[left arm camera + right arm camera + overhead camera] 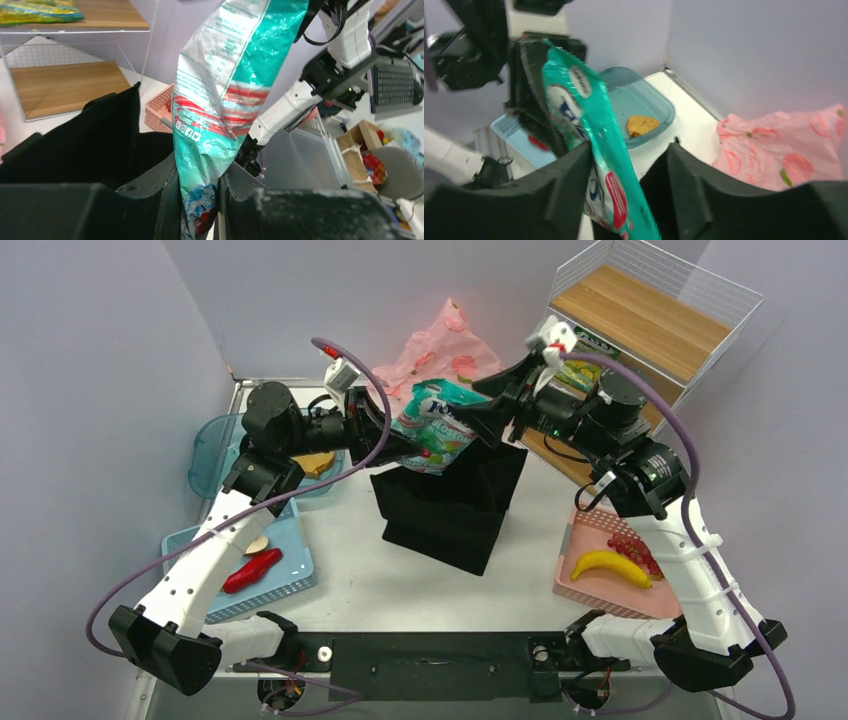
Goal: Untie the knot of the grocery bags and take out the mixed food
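Note:
A teal foil snack packet (435, 425) hangs in the air above the black fabric tote (450, 505). My left gripper (393, 437) is shut on its lower end; the left wrist view has the packet (225, 90) pinched between both fingers (165, 200). My right gripper (482, 425) reaches in from the other side. In its wrist view the packet (574, 100) lies against one finger of the gripper (629, 150), with a gap to the other. A crumpled pink grocery bag (440, 345) lies behind, and its knot is out of view.
A blue basket (290, 585) at the left holds a red chilli (250, 570). Behind it lies a teal tray (210, 455). A pink basket (590, 590) at the right holds a banana (610, 565) and a red fruit cluster (635, 550). A wire shelf (650, 320) stands back right.

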